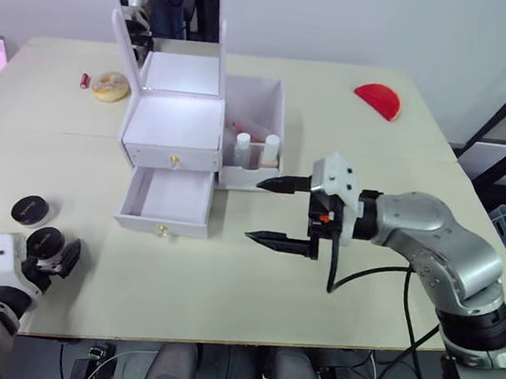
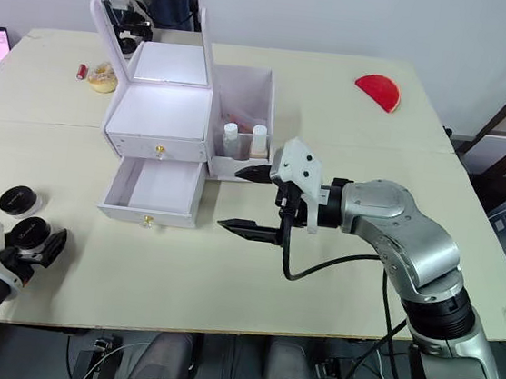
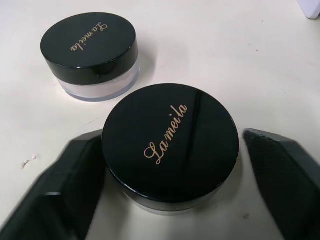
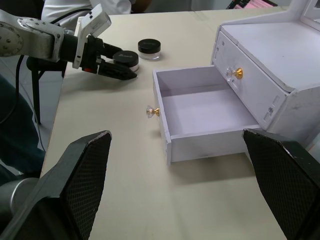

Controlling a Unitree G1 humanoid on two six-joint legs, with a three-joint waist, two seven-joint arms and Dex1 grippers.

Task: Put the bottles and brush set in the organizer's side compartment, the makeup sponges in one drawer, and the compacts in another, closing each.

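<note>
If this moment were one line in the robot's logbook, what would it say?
left gripper: open around compact | right gripper: open, empty | lower drawer: open, empty | bottles: side compartment

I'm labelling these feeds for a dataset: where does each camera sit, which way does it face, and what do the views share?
Left eye view, right eye view: on the head, looking forward and down over the table; both arms show, left gripper and right gripper.
Left wrist view: along the left gripper's open fingers, straddling a compact; a second compact sits beyond.
Right wrist view: along the right gripper's open fingers, facing the organizer and its open lower drawer.
Shared: both wrist views show the compacts.
</note>
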